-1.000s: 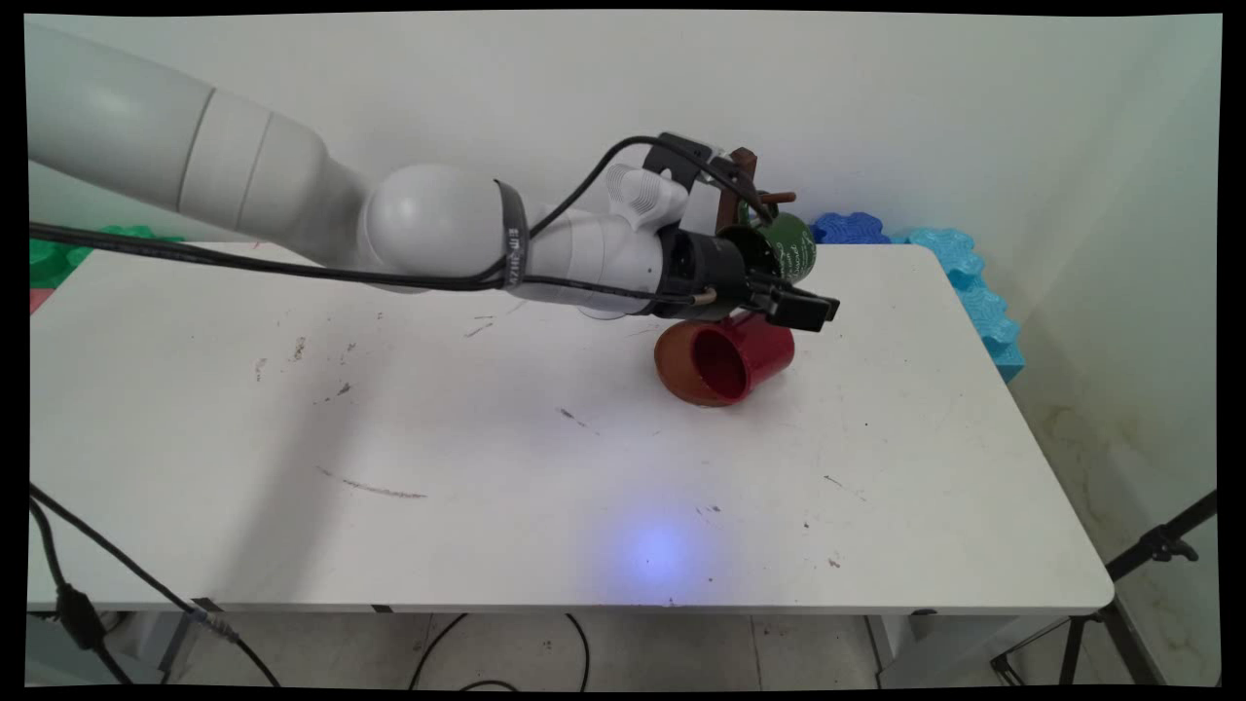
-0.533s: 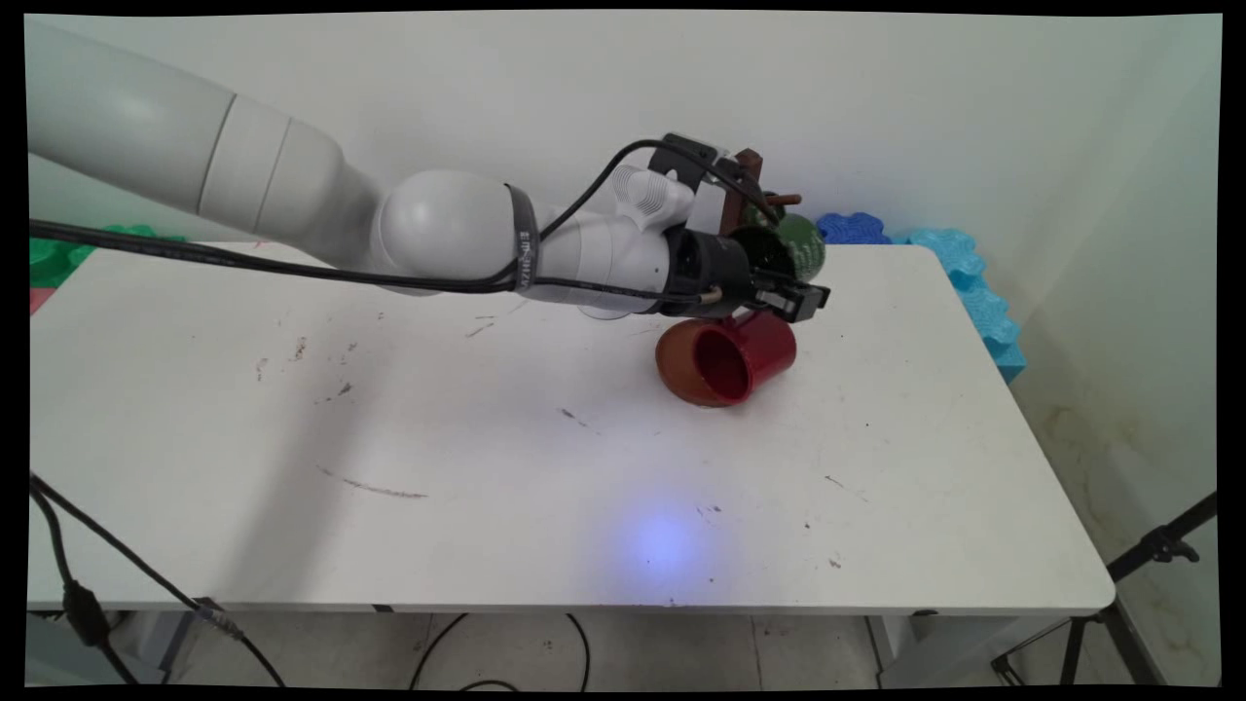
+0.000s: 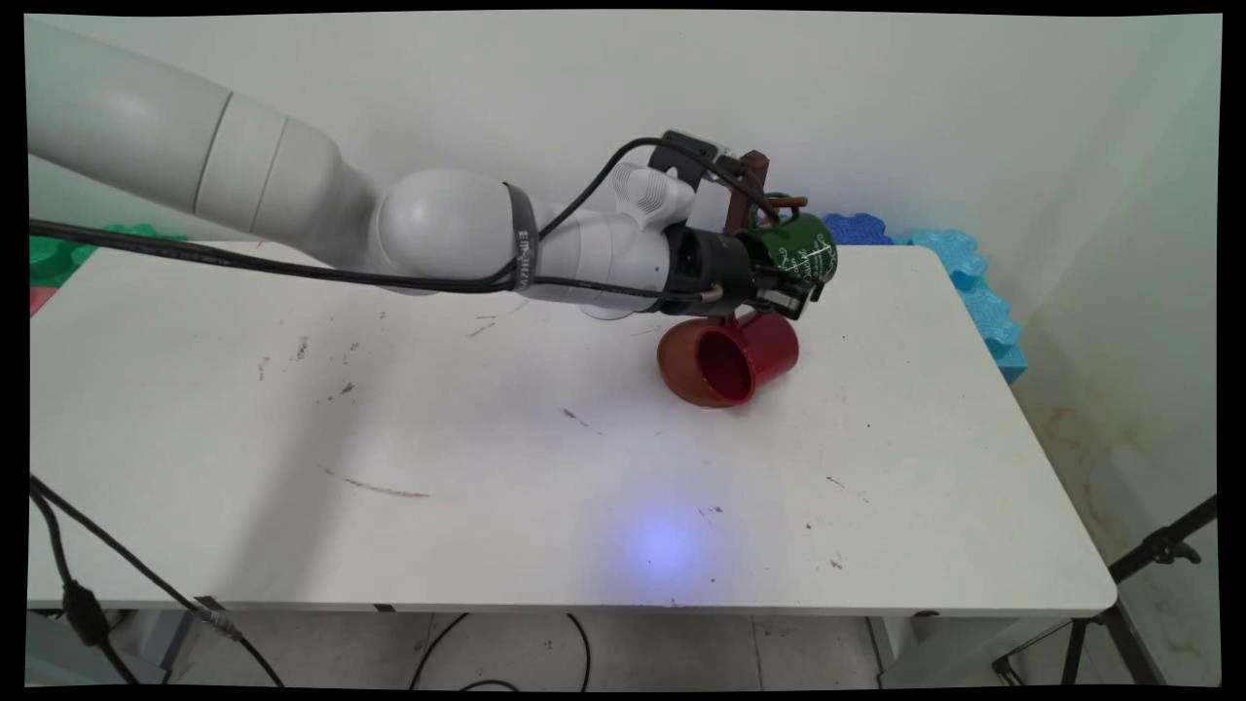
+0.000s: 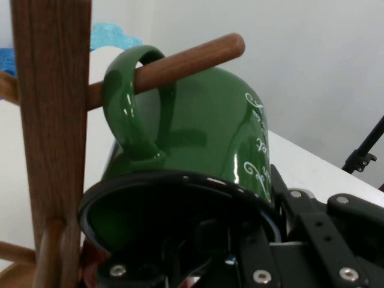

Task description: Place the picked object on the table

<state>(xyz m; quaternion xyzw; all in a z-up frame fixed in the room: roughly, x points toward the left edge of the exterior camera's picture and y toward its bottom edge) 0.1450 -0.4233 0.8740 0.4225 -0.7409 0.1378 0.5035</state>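
A dark green mug (image 3: 808,248) with white lettering hangs by its handle (image 4: 129,102) on a peg (image 4: 192,60) of a brown wooden mug tree (image 3: 745,185) at the table's far side. My gripper (image 3: 785,292) reaches in from the left and is shut on the mug's rim. In the hand view the green mug (image 4: 204,132) fills the middle, its dark mouth facing me. One finger sits inside it, and the other lies outside its wall on the right. The tree's post (image 4: 51,120) stands at the left. A red mug (image 3: 740,355) hangs on a lower peg just below the gripper.
Blue foam tiles (image 3: 964,268) line the table's far right edge, and green ones (image 3: 58,253) show at the far left. A black tripod (image 3: 1158,550) stands on the floor at the lower right. Black cables hang along the arm and below the table's left front.
The fingers, spread and stretched out past the green mug a second ago, have shut on its rim. The mug has shifted slightly to the right and tilted. The red mug stayed put.
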